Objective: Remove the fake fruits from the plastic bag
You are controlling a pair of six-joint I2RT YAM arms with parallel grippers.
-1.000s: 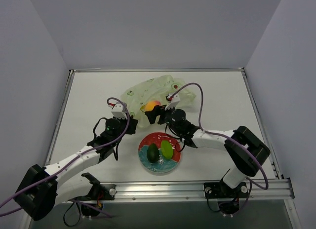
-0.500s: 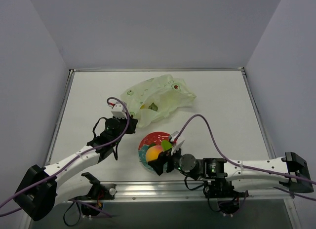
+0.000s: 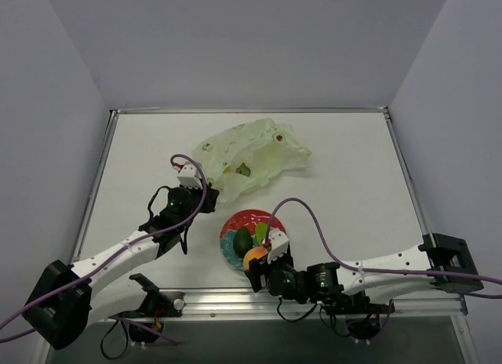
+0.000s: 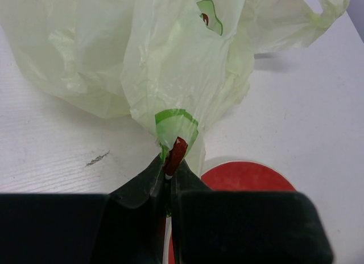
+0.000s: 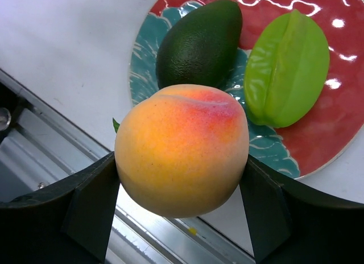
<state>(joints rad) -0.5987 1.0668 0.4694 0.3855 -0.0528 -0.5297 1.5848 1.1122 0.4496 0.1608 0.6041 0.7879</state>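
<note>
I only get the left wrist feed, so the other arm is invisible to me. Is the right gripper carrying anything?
Observer: Yes. The right gripper is shut on a peach-coloured fruit, holding it at the near rim of the plate.
Operator: I see only a red sliver of that plate. Is anything on it?
Observer: Two fruits lie side by side on it: a dark green fruit and a light green fruit. The light green one is on the red part.
</note>
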